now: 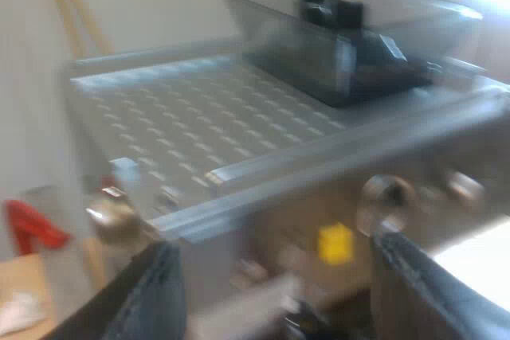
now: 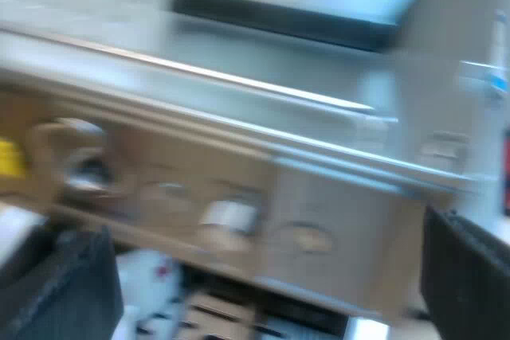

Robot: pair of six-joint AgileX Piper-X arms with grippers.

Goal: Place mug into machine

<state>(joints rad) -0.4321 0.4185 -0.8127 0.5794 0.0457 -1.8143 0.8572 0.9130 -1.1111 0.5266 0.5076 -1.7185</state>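
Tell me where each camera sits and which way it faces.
Left wrist view: rides the left arm, looks across the slotted top of the espresso machine to its bean hopper; left gripper open, empty.
Right wrist view: rides the right arm, faces the machine's front dials; right gripper open, empty.
Shared: the machine's front panel with its yellow patch.

A pale wooden table shows beside the espresso machine. A small crumpled white object lies on the wood, near the machine's side; too blurred to identify.
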